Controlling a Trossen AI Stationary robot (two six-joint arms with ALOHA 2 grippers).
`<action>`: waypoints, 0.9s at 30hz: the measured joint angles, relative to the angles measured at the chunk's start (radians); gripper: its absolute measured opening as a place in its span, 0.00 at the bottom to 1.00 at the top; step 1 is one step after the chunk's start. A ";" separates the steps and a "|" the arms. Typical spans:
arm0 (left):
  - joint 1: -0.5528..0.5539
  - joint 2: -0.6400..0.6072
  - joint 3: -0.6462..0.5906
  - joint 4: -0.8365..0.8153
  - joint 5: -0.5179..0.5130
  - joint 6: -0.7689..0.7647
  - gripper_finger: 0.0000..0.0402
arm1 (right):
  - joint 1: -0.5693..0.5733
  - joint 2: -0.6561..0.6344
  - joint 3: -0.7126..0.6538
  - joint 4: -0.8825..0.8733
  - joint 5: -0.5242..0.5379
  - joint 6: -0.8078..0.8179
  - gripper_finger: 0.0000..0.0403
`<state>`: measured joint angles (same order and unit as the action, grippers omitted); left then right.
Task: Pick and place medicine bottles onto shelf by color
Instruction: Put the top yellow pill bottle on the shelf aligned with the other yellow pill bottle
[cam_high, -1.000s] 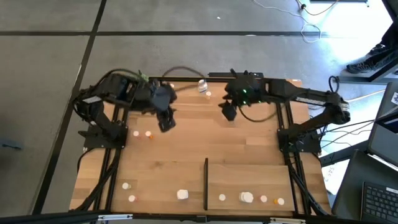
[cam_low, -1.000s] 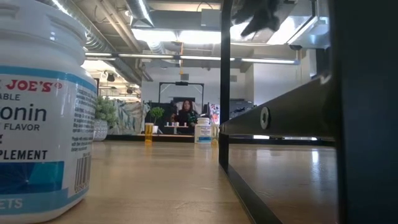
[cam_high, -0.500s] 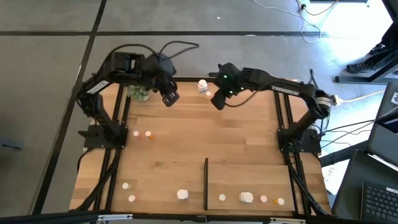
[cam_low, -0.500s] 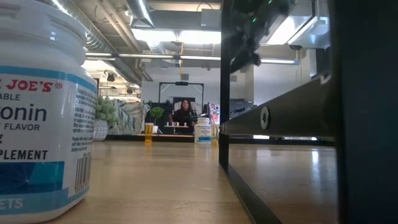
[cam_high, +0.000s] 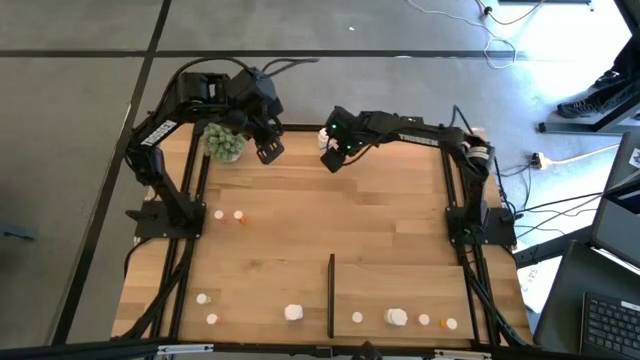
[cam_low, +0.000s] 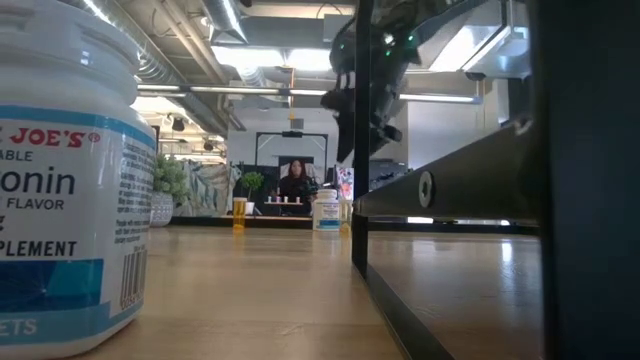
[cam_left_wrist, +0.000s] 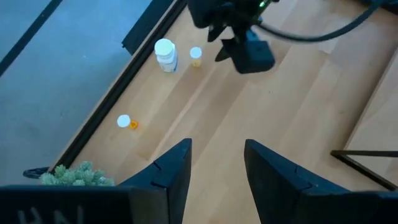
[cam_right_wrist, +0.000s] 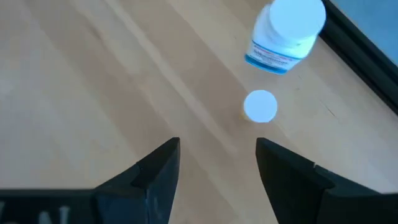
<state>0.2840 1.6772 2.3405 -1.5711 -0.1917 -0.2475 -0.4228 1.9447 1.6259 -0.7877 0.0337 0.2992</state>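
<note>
**Both hands spread above the far edge of the counter**

Standing along the near edge of the counter (cam_high: 300, 250) is a row of medicine bottles: two small white ones (cam_high: 203, 298) towards the near left corner, a chunkier white bottle (cam_high: 293, 313) just left of a thin black strip (cam_high: 331, 295), and on the right of that strip a small white bottle (cam_high: 357, 318), a chunkier white one (cam_high: 397, 317) and two orange bottles with white caps (cam_high: 448, 323). The strip borders the shelf (cam_high: 400, 285), a pale wood panel filling the near right part of the counter. In the low view one big white bottle with a blue label (cam_low: 65, 180) fills the foreground.

Farther back, near the left edge, a white-capped bottle (cam_high: 219, 214) and an orange one (cam_high: 238, 215) sit just beside each other.

At the far edge, the left hand (cam_high: 268, 152) hangs with fingers spread and nothing between them, just beside a green spiky plant ball (cam_high: 224, 142) in the far left corner. The right hand (cam_high: 331, 159) is also spread and holds nothing, poised above a chunky white bottle with a blue label (cam_right_wrist: 285, 34) and a small white-capped bottle (cam_right_wrist: 260, 106), which stand near each other by the far edge.

A person (cam_low: 296, 183) sits in the room beyond.
</note>
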 joint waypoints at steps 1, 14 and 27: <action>0.000 0.000 0.000 0.000 0.001 0.004 0.35 | -0.001 0.011 0.002 0.000 0.016 0.010 0.52; -0.001 0.000 0.000 0.000 0.004 0.057 0.35 | -0.026 0.093 0.003 0.029 0.097 0.018 0.52; -0.001 0.000 0.000 0.000 0.020 0.057 0.35 | -0.036 0.135 0.004 0.069 0.072 0.039 0.52</action>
<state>0.2832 1.6775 2.3405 -1.5707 -0.1714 -0.1905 -0.4583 2.0801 1.6295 -0.7183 0.1055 0.3385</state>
